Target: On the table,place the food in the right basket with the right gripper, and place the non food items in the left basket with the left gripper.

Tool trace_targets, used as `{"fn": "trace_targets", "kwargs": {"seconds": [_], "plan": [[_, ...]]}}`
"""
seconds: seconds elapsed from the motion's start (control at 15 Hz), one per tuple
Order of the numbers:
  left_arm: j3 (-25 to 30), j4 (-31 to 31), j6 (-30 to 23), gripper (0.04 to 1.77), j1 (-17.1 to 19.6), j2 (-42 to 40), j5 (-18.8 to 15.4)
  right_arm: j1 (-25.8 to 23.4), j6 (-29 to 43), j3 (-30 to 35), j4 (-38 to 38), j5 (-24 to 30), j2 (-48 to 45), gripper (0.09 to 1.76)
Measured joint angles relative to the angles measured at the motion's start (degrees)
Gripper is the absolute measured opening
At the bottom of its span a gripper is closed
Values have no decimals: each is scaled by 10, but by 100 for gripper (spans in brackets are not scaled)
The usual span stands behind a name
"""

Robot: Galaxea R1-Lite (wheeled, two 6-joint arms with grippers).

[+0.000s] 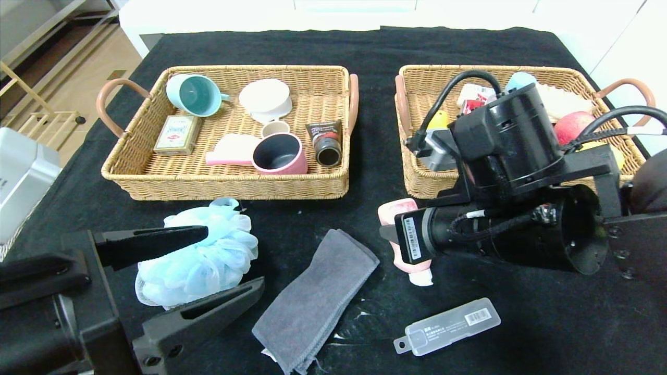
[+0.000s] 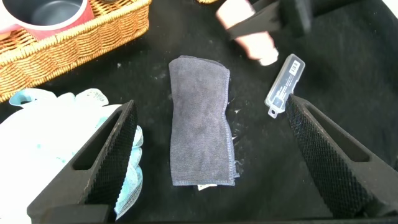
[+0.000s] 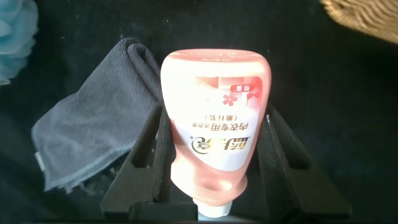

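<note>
While the right gripper (image 3: 214,155) is clamped on the pink squeeze tube (image 3: 214,118) just near of the right basket (image 1: 417,172), the left gripper (image 1: 208,260) is spread wide beside the blue pouf (image 1: 198,255). Open black table (image 1: 547,323) is left at the near right, around the plastic case (image 1: 448,326). The grey towel (image 1: 318,299) lies between the grippers, and the left basket (image 1: 229,185) sits farther back.

grey towel (image 2: 202,121) between open left hand (image 2: 211,155) fingers

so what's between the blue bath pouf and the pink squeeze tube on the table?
The folded grey towel, lying on the black cloth between the bath pouf and the pink squeeze tube; clearest in the head view.
</note>
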Motion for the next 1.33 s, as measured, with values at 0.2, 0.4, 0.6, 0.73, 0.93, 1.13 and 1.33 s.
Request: {"fn": "trace_targets", "kwargs": {"seconds": [0.2,0.4,0.6,0.73,0.93,1.13,1.33], "plan": [[0,0,0,172,0,0,0,-6,-19,-19,-6,-1,24,87],[0,0,0,172,0,0,0,-7,-21,-40,-23,-13,42,87],[1,0,1,172,-1,0,0,-9,-22,-44,-28,-17,53,91],[1,1,1,172,-1,0,0,-9,-22,-45,-32,-17,57,109],[2,1,2,172,-1,0,0,-9,-22,-45,-31,-17,58,129],[2,0,2,172,-1,0,0,-7,-22,-42,-30,-17,52,142],[1,0,2,172,0,-1,0,-3,-22,-24,-36,-19,29,151]]}}
